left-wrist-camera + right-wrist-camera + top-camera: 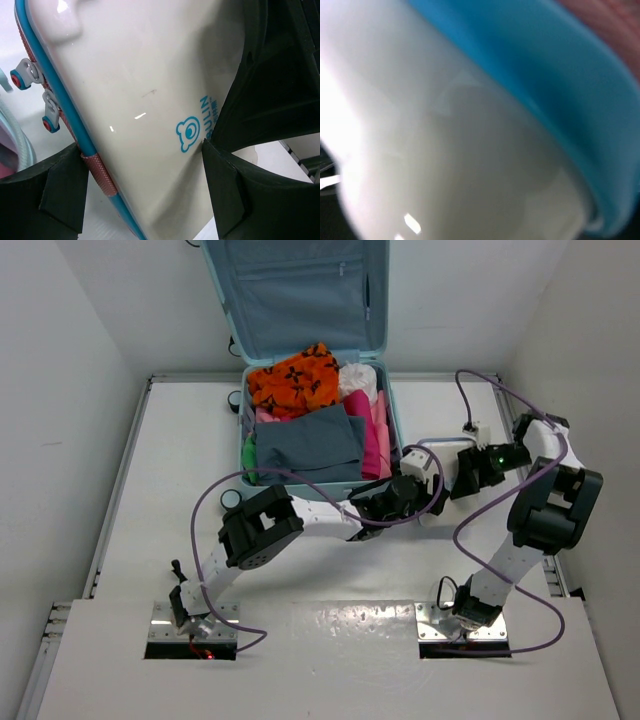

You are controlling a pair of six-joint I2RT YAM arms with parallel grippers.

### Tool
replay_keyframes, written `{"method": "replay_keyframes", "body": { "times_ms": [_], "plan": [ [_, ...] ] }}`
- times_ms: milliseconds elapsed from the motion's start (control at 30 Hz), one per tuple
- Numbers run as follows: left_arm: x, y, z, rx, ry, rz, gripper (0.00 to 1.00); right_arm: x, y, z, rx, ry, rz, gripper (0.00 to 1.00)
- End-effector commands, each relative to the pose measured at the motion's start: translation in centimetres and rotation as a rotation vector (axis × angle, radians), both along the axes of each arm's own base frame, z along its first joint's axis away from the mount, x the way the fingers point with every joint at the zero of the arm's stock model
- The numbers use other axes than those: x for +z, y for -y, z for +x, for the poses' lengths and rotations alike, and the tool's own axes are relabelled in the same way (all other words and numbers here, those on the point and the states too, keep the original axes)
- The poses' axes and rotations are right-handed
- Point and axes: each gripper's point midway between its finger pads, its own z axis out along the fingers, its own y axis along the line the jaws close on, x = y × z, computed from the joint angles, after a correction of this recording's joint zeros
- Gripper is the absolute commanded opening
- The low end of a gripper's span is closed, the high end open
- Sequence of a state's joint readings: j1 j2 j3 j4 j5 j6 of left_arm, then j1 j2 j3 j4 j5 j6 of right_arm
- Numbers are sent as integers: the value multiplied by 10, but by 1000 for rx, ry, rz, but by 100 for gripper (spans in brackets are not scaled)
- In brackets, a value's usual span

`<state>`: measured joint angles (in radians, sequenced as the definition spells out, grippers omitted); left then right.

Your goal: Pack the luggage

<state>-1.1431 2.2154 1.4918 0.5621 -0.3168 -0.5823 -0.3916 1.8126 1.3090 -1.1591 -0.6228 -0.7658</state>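
Top external shows white table (150,500), white walls, left claw (145,175) pinching the box (145,90); right claw unclear.

From my top view the light is bright and even, falling from above; the white table (150,490) nearly washes out, and the arms cast only soft, short shadows. My left wrist view is sharp, with small glare streaks on the glossy white box (145,100) and deep black on the finger pads (65,190). My right wrist view is wholly out of focus, blown out at its left side.
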Motion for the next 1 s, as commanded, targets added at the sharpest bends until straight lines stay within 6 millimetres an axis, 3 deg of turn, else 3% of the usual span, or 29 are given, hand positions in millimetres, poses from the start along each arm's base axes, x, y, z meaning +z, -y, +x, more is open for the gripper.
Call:
{"method": "replay_keyframes", "body": {
  "times_ms": [0,167,267,300,367,400,500,833,867,900,967],
  "plan": [
    [193,63,-135,-515,220,-490,12,145,-118,-12,-156,-143,725,0],
    [207,62,-131,-524,267,-499,11,167,-125,-2,-129,-100,750,0],
    [204,61,-125,-513,284,-480,11,181,-134,2,-98,-78,767,0],
    [214,59,-125,-512,294,-495,11,187,-136,4,-89,-64,775,0],
    [212,57,-117,-499,312,-475,11,194,-144,7,-63,-66,782,0],
    [222,55,-118,-498,322,-490,11,198,-145,7,-56,-56,785,0],
    [225,49,-102,-471,336,-481,11,205,-155,10,-22,-62,789,0],
    [235,34,-74,-391,371,-464,9,197,-174,10,31,-128,761,0],
    [243,29,-72,-372,382,-463,9,197,-182,9,64,-127,747,0],
    [233,26,-69,-352,363,-440,9,196,-184,10,71,-133,747,0],
    [240,13,-65,-325,381,-438,9,190,-197,11,94,-181,756,0]
  ]
}}
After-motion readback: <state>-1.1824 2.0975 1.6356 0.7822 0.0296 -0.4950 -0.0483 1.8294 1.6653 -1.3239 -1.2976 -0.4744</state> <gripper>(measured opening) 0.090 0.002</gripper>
